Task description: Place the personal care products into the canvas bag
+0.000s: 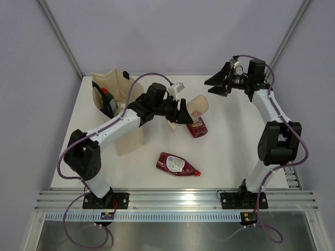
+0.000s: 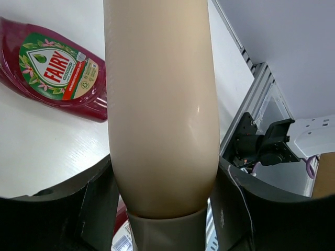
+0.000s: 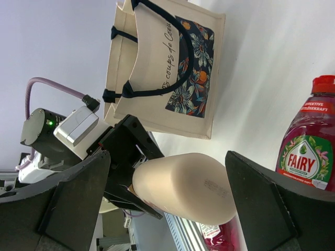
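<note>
**Top view:** left gripper (image 1: 184, 113) is clamped on the beige-pink bottle (image 1: 199, 105), mid-table (image 1: 235, 151) toward the far edge. The bottle body sticks out past the jaws over a dark red bottle (image 1: 197, 127); can't tell if they touch. Second dark red bottle (image 1: 178, 163) lies flat nearer the near edge. Canvas bag (image 1: 130, 142) stands by the far-left corner, with the green bottle with red cap (image 1: 106, 97) already inside. Right gripper (image 1: 222, 81) is spread wide and empty, up near the far-right corner. Pale green bottles aren't in sight.
Risk: the hold looks to be at the cap end, so the long body cantilevers and could pivot in the jaws on the swing to the bag.

**Left wrist:** fingers (image 2: 94, 219) pinch the shoulder just above the cap. The bottle is smooth, glossy, rounded plastic, an oval that swells away from the grip, so there's little for the pads to bite on. Slip risk. A dark red bottle on the table beside it is translucent and flat-sided, with a shiny label.

**Right wrist:** its own fingers (image 3: 73, 204) stand wide apart with nothing gripped. The bag is soft woven cloth with a floppy rim and a floral print panel. Navy handles (image 3: 190, 60) droop down its side from the mouth.
Risk: the bottle nose snags a handle or shoves the rim, which would fold or tip the bag. The mouth looks narrow, so a skewed bottle may hang up on it.
</note>
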Action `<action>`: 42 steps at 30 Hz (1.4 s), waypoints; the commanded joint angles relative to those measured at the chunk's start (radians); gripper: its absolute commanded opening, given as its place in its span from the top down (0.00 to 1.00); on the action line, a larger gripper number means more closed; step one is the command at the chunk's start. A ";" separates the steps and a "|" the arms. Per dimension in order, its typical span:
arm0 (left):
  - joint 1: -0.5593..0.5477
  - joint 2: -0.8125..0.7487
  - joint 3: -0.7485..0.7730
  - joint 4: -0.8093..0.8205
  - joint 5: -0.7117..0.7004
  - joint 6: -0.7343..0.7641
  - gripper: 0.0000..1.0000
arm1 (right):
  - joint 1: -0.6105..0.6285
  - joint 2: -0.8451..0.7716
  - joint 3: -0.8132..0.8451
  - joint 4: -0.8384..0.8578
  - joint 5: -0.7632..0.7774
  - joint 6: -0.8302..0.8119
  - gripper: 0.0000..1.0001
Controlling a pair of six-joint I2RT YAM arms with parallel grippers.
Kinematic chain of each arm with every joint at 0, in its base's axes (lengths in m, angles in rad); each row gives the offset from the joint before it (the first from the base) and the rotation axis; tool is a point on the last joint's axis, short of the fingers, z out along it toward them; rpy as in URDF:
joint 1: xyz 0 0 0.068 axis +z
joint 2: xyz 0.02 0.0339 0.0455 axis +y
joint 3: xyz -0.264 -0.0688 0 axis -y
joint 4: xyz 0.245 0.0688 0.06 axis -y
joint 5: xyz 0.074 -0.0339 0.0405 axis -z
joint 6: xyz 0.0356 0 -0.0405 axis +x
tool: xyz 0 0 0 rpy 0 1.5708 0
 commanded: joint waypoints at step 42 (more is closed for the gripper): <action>0.622 -0.266 0.028 -0.257 -0.435 0.013 1.00 | 0.129 -0.239 -0.052 -0.259 0.484 -0.899 0.01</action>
